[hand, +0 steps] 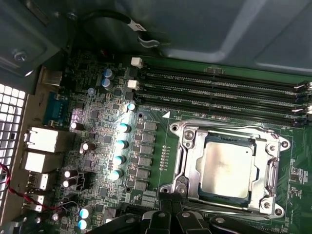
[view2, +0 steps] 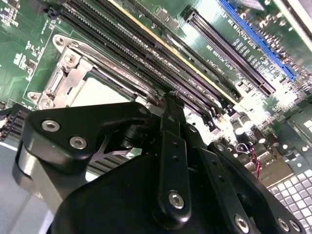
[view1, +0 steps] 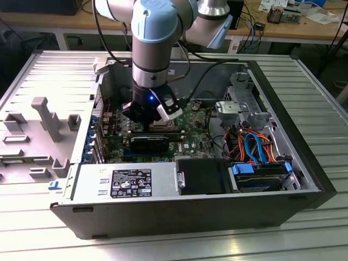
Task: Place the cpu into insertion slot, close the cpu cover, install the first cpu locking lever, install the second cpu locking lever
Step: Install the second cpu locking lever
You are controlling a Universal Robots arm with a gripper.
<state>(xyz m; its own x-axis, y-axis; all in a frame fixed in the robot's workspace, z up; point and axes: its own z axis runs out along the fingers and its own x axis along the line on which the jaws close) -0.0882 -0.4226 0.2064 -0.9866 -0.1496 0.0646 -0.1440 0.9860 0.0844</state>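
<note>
Open computer case (view1: 304, 179) is lying on your ribbed metal table (view1: 304, 228) | dull silver square cpu (hand: 227, 165) is sitting in silver-rimmed insertion slot (hand: 184, 146), thin silver cover framing it | black gripper (view2: 171, 105) jaws are looking pinched together, holding nothing, beside socket | risking: scraping the green board if descending off-line.

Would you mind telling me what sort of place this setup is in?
Most likely a robotics lab or workshop: an open computer case lies on a ribbed metal table, the arm's gripper is down over its motherboard, and wooden benches with cables stand behind.

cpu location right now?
In the first wrist view the cpu sits in the insertion slot, framed by the cpu cover, beside the long black memory slots.
</note>
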